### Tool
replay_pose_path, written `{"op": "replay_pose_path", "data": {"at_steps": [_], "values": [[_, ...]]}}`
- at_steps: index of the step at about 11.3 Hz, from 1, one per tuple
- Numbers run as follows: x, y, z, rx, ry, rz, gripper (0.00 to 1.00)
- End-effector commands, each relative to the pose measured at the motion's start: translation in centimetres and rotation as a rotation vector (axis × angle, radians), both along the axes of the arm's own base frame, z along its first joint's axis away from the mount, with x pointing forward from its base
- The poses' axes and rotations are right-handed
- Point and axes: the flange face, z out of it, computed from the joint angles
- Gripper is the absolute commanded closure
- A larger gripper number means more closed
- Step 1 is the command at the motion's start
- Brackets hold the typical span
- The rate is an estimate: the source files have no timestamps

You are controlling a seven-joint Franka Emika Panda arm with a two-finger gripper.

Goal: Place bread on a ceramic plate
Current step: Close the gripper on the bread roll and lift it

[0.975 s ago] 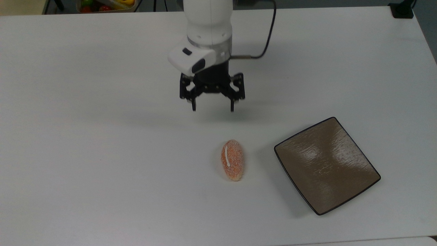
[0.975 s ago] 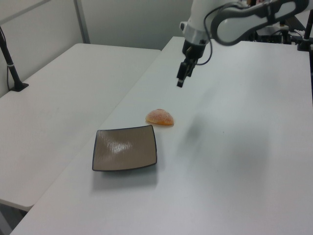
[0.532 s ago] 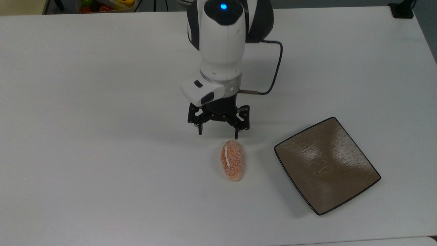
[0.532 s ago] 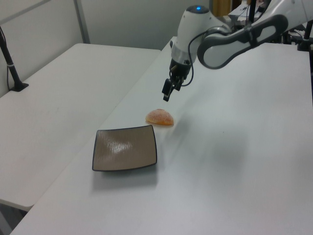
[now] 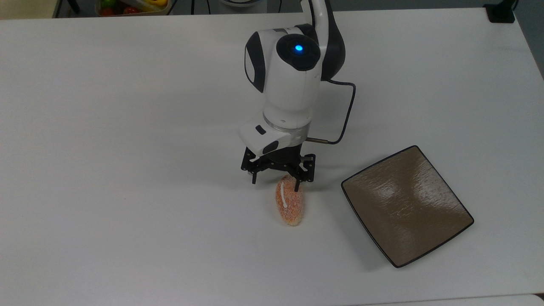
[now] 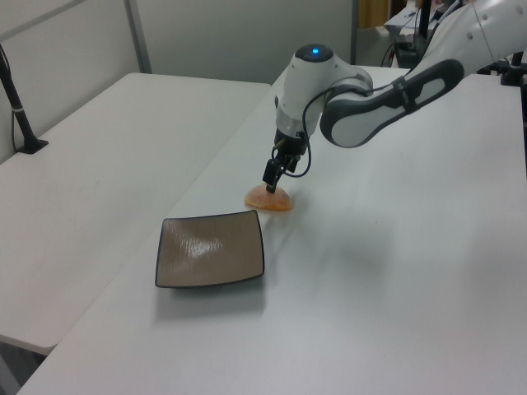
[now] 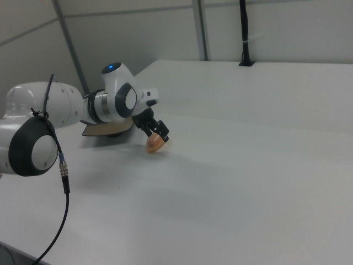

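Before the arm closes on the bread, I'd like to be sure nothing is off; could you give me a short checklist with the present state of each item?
1. Gripper open: ok, fingers spread in the top view.
2. Gripper centred over the bread: not ok, in the top view one fingertip overlaps the bun's far end and the other stands off to the top view's left.
3. Fingers low enough to grasp: cannot tell, though the left view shows them close above the bun.
4. Bread lying free on the table: ok.
5. Ceramic plate empty and ready: ok.
6. Path from bread to plate unobstructed: ok, bare table between them.
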Motion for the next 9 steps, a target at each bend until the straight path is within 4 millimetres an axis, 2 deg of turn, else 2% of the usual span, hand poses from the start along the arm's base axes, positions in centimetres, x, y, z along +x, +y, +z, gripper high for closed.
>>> {"op": "replay_pose_path", "data": {"at_steps": [1, 3, 4, 5, 6, 7, 8, 9], "values": [[0.5, 1.8, -1.5, -0.003, -0.073, -0.034, 0.0], [0.1, 3.0, -2.5, -0.016, -0.065, -0.013, 0.0], [0.1, 3.0, -2.7, -0.017, -0.063, -0.014, 0.0], [0.1, 3.0, -2.7, -0.017, -0.063, -0.016, 0.25], [0.1, 3.0, -2.7, -0.014, -0.064, -0.018, 0.56], [0.1, 2.9, -2.7, -0.01, -0.065, -0.031, 0.74], [0.1, 2.9, -2.7, -0.01, -0.065, -0.032, 0.79], [0.1, 2.9, -2.7, -0.01, -0.065, -0.032, 0.81]]}}
